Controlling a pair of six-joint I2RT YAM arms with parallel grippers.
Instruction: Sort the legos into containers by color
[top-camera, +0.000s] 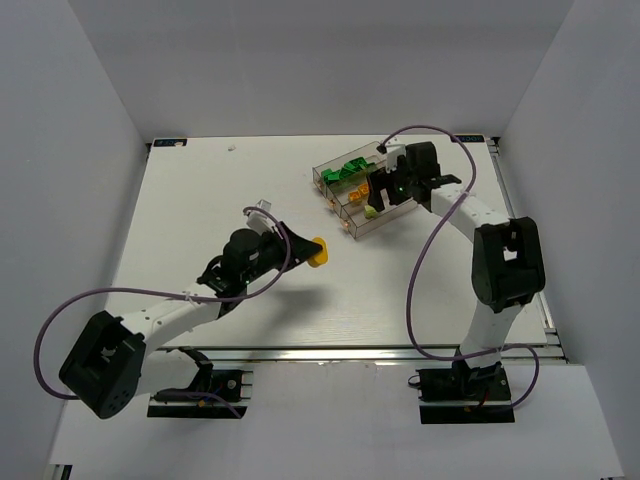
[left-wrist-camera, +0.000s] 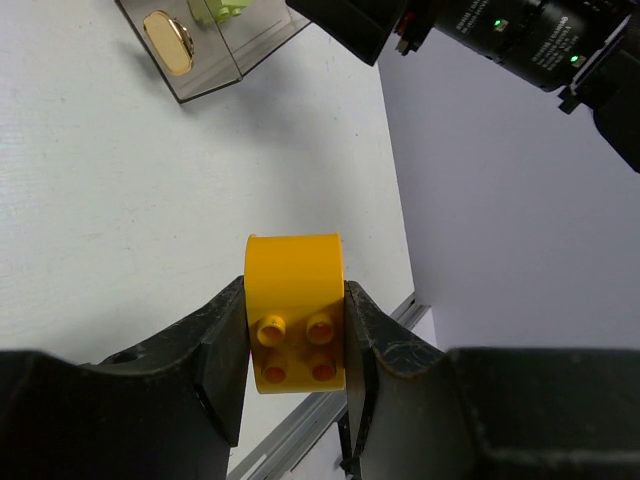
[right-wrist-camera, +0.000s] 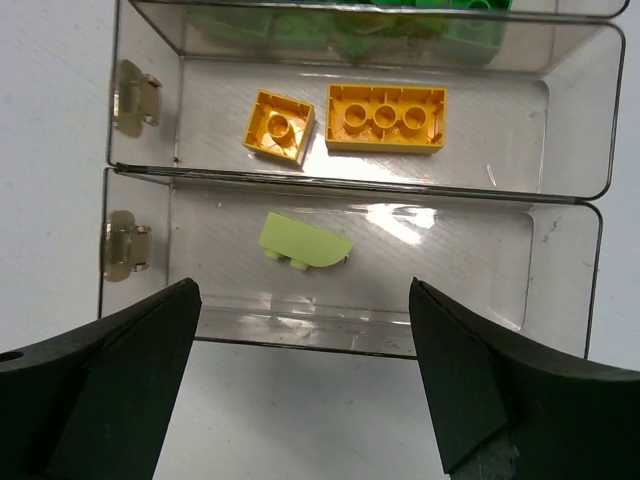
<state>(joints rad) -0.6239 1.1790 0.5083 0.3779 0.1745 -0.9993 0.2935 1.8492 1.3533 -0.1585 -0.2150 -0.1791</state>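
The yellow brick (left-wrist-camera: 295, 300) is clamped between the jaws of my left gripper (left-wrist-camera: 296, 345), well apart from the tray (right-wrist-camera: 360, 178), to its left. One pale green brick (right-wrist-camera: 303, 243) lies in the tray's near trough (right-wrist-camera: 470, 280). Over it, my right gripper (right-wrist-camera: 303, 320) stands wide open, holding nothing.

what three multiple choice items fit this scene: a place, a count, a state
1. Where does the pale yellow-green brick lie? A) on the table outside the tray B) among the green bricks C) in the trough beside the orange bricks' trough
2. How many orange bricks lie in the middle trough? A) two B) none C) five
3. The left gripper is A) open, empty B) shut on the yellow brick C) shut on a green brick

1 C, it lies one trough over from them; 2 A, a square one and a long one; 3 B, both fingers press its sides.
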